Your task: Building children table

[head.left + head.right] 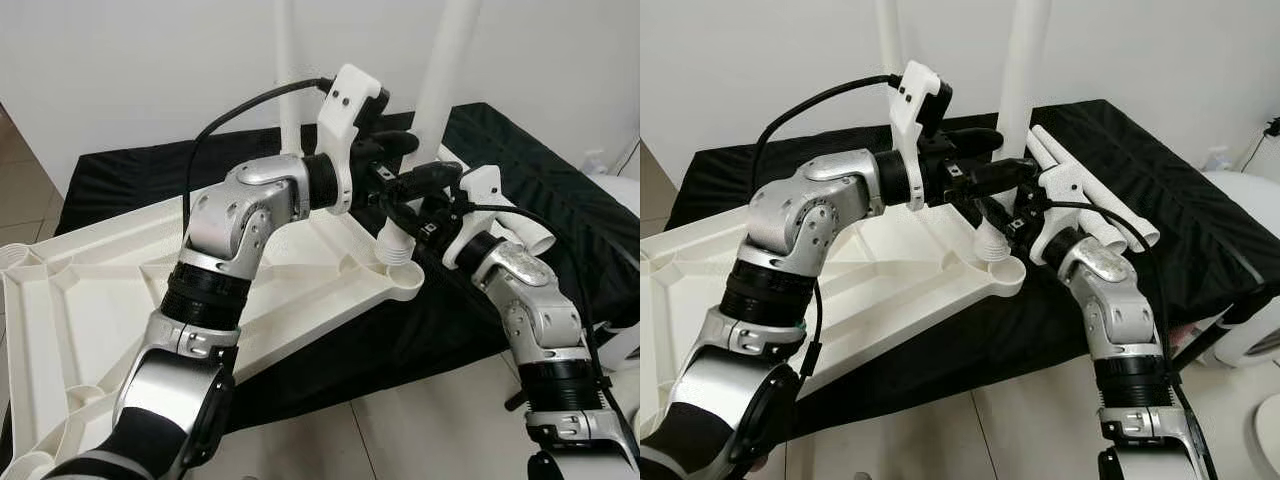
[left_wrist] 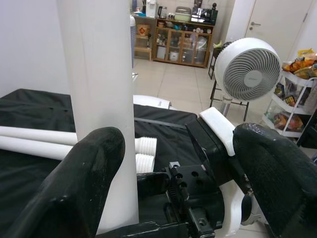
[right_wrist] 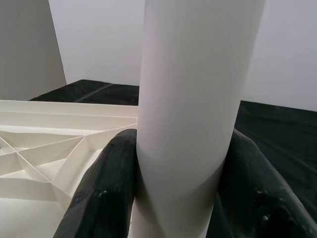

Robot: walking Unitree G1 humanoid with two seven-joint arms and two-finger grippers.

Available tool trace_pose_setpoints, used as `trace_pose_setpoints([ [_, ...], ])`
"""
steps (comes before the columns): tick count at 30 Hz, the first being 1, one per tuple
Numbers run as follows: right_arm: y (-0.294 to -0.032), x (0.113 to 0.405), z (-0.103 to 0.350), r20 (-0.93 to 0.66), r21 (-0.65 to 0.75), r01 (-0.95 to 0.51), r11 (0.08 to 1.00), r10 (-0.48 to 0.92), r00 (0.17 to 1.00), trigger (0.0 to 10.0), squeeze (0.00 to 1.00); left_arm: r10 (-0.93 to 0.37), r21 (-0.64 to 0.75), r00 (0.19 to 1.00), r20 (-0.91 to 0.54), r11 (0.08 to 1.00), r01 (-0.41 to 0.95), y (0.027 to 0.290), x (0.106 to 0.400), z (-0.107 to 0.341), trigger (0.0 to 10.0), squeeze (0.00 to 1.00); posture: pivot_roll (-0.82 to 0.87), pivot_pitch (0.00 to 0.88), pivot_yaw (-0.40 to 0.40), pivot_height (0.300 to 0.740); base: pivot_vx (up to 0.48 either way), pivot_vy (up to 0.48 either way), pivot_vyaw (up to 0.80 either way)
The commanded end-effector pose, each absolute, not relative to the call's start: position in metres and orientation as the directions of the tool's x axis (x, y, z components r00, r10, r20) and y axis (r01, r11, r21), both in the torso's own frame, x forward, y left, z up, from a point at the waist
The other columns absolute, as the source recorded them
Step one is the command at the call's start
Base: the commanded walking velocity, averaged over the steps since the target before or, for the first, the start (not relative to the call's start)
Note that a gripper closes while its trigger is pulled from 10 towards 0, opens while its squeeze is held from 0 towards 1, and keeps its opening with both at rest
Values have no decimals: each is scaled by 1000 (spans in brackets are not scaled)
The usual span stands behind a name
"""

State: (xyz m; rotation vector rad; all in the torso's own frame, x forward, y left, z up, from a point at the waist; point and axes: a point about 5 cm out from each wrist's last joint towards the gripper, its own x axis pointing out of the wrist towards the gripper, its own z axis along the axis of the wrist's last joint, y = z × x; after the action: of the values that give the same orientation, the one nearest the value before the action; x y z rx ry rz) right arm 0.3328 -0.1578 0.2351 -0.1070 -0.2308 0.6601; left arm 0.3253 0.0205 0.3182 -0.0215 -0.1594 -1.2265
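Even, bright indoor light falls across the head views, sharp throughout, with soft shadows under the white tabletop (image 1: 120,300) at 7 o'clock. In the wrist views the near black fingers (image 2: 74,188) blur; the white leg (image 3: 193,99) glares slightly.

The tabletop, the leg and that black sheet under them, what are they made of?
The tabletop looks like moulded white plastic: its upturned underside shows thin ribs and a matte sheen. The leg, gripped by the right gripper, seems a smooth white plastic tube, slightly glossy. The sheet looks like black woven fabric, judging by its soft folds.
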Motion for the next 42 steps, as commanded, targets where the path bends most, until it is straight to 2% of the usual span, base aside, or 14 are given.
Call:
trace_pose_setpoints([
  [1, -141, 326, 241, 213, -215, -666, 714, 700, 681, 10000, 0, -912, 71, 391, 121, 401, 913, 23, 332, 319, 10000, 0, -113, 19, 17, 740, 0, 0, 0],
  [23, -151, 331, 240, 226, -197, -611, 767, 642, 733, 10000, 0, -868, 98, 489, 90, 496, 863, 43, 351, 321, 10000, 0, -115, 35, 26, 740, 0, 0, 0],
  [34, -154, 334, 239, 221, -191, -594, 781, 624, 749, 10000, 0, -865, 96, 494, 90, 502, 860, 44, 353, 322, 10000, 0, -116, 37, 28, 740, 0, 0, 0],
  [42, -148, 333, 234, 189, -213, -630, 747, 664, 723, 10000, 0, -915, 46, 372, 156, 383, 922, 30, 339, 342, 10000, 0, -108, 38, 25, 740, 0, 0, 0],
])
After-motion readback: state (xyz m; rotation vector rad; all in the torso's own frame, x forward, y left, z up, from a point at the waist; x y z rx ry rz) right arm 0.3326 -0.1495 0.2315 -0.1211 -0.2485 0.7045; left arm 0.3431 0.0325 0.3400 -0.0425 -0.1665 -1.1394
